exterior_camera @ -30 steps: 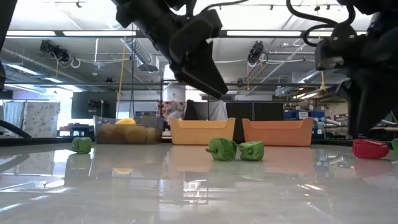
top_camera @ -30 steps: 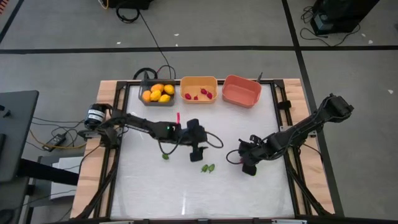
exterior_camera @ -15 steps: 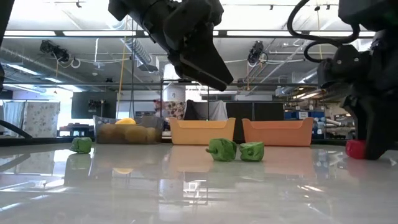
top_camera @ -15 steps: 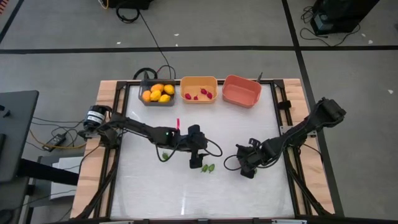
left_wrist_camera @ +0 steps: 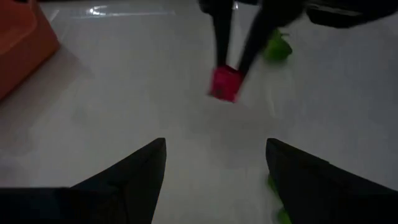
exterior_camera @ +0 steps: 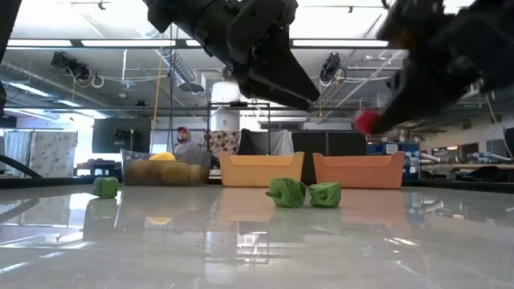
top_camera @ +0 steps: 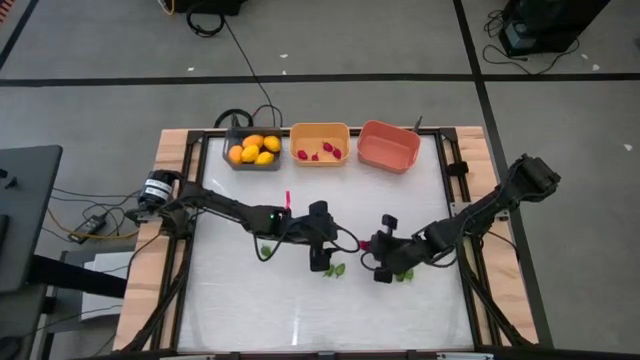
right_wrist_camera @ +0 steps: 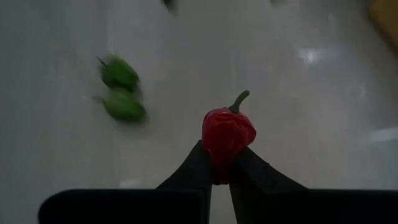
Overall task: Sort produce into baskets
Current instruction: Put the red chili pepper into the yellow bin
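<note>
Yellow fruits [top_camera: 253,150] binned; right gripper [right_wrist_camera: 221,163] fingers clamp a red pepper [right_wrist_camera: 228,132]; left gripper [left_wrist_camera: 214,163] fingers open; green peppers [exterior_camera: 303,193] unsorted on worktop [top_camera: 240,300].

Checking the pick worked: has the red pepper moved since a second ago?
Yes. The red pepper, pinched by the right gripper, is now lifted off the table, above the salmon basket's rim in the low view.

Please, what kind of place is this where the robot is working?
Probably a robotics lab or workshop in a large industrial hall. The low view shows bare ceiling pipes and strip lights over open workspace. From above, the table stands on a taped floor with loose cables.
</note>
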Robot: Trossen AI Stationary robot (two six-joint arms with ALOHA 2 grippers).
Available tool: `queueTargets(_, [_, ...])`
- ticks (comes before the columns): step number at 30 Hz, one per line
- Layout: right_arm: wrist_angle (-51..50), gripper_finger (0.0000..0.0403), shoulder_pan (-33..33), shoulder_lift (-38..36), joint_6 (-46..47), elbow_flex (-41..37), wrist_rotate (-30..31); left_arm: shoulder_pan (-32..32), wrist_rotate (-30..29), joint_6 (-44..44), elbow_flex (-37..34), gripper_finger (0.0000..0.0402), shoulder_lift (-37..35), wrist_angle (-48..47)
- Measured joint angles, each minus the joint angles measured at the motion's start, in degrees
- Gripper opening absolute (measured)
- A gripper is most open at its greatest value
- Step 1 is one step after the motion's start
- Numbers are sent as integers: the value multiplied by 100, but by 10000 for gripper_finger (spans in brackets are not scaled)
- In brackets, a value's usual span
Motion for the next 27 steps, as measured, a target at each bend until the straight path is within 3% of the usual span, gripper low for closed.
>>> queueTargets(8, [1035, 43, 98, 18, -1272, 0, 388, 22, 316, 134, 2, 282, 28, 422])
queueTargets(15, [1543, 43, 96, 18, -1801, 0, 390, 21, 634, 127, 1, 278, 26, 633])
queueTargets(27, [1729, 43, 3, 18, -2069, -2, 451, 21, 638, 116, 2, 182, 26, 909])
